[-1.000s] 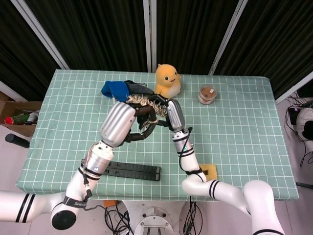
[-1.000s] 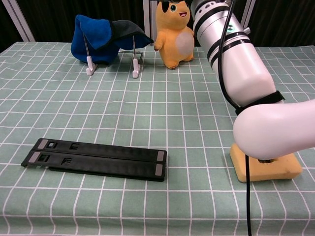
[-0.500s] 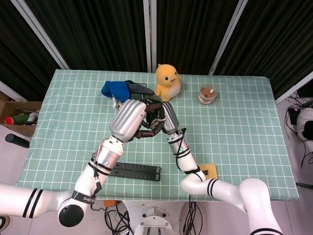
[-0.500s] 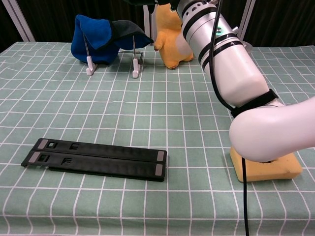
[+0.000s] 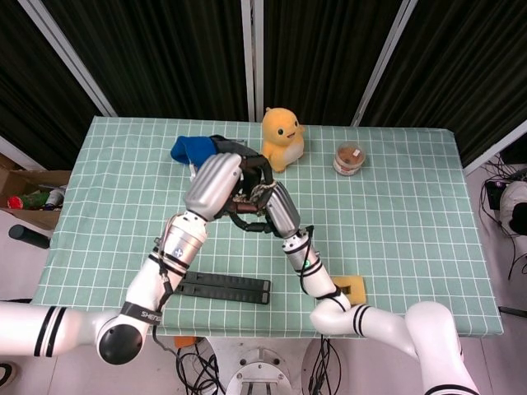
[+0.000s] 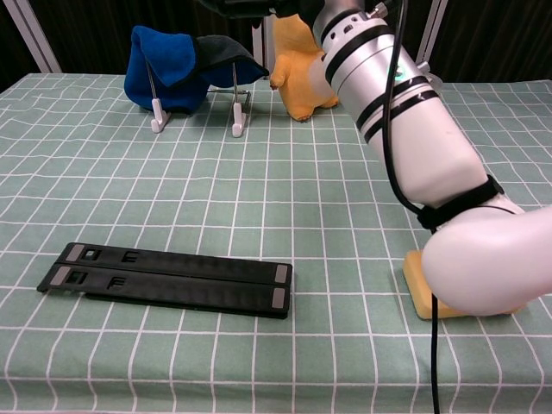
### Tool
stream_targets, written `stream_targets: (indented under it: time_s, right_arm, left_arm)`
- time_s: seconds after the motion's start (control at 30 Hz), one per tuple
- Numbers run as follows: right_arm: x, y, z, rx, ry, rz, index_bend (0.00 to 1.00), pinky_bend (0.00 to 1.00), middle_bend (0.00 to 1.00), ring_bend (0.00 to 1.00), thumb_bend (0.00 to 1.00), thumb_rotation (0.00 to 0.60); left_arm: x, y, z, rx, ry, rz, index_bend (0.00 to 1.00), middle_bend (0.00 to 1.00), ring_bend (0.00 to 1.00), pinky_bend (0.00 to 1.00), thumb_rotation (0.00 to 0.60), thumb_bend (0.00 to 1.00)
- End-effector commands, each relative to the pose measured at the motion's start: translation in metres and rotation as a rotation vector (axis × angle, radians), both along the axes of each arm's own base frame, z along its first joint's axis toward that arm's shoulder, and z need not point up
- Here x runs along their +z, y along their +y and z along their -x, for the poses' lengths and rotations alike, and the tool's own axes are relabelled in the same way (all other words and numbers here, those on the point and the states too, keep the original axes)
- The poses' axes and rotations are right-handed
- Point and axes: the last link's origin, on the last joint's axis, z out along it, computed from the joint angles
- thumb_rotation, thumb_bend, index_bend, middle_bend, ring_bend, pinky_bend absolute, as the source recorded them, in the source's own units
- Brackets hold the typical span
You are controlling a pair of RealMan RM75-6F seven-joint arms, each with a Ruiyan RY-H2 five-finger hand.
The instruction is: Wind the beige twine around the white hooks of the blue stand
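Both hands, left hand (image 5: 247,177) and right hand (image 5: 257,197), meet above the desk (image 5: 395,206), grips unclear; twine barely visible between them, winding progress hidden.

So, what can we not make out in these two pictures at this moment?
- Left hand and right hand: in the head view they show where the arms meet. In the chest view the top edge cuts them off. Their grip is unclear.
- Beige twine: in the head view only a bit shows between the arms.
- Small cup: its contents are too small to tell in the head view.
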Motion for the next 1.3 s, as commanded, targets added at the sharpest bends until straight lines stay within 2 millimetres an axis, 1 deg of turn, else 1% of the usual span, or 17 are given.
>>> stream_targets:
  time_s: [0.03, 0.27, 0.6, 0.77, 0.93, 1.03, 1.13, 1.3]
  right_arm:
    - [0.001, 0.01, 0.006, 0.028, -0.012, 0.006, 0.82, 0.77, 0.64, 0.57, 0.74, 0.6]
    - [0.005, 0.025, 0.017, 0.061, -0.033, 0.016, 0.83, 0.78, 0.64, 0.58, 0.73, 0.6]
    - [0.008, 0.033, 0.022, 0.064, -0.082, 0.003, 0.83, 0.78, 0.64, 0.58, 0.73, 0.6]
    - [0.009, 0.037, 0.022, 0.06, -0.121, -0.006, 0.83, 0.78, 0.64, 0.58, 0.73, 0.6]
    - [0.009, 0.036, 0.022, 0.048, -0.139, -0.009, 0.83, 0.78, 0.64, 0.58, 0.73, 0.6]
    - [0.009, 0.035, 0.021, 0.036, -0.16, -0.022, 0.83, 0.78, 0.64, 0.58, 0.73, 0.6]
    - [0.008, 0.035, 0.022, 0.021, -0.178, -0.039, 0.83, 0.78, 0.64, 0.58, 0.73, 0.6]
    - [0.007, 0.032, 0.023, -0.018, -0.223, -0.093, 0.83, 0.78, 0.64, 0.58, 0.73, 0.6]
  left_arm:
    - [0.007, 0.016, -0.002, 0.029, 0.003, -0.005, 0.82, 0.78, 0.67, 0.73, 0.6, 0.4]
    - [0.014, 0.043, 0.011, 0.126, 0.03, -0.005, 0.82, 0.78, 0.67, 0.73, 0.6, 0.4]
    - [0.012, 0.062, 0.036, 0.234, 0.11, 0.046, 0.82, 0.78, 0.67, 0.73, 0.6, 0.4]
    - [0.012, 0.072, 0.045, 0.282, 0.114, 0.064, 0.82, 0.78, 0.67, 0.73, 0.6, 0.4]
    - [0.011, 0.081, 0.055, 0.322, 0.132, 0.058, 0.82, 0.78, 0.67, 0.73, 0.6, 0.4]
    - [0.011, 0.088, 0.064, 0.349, 0.17, 0.006, 0.82, 0.78, 0.67, 0.73, 0.6, 0.4]
    - [0.01, 0.093, 0.072, 0.385, 0.165, -0.037, 0.82, 0.78, 0.67, 0.73, 0.6, 0.4]
    - [0.008, 0.095, 0.084, 0.413, 0.175, -0.083, 0.82, 0.78, 0.67, 0.73, 0.6, 0.4]
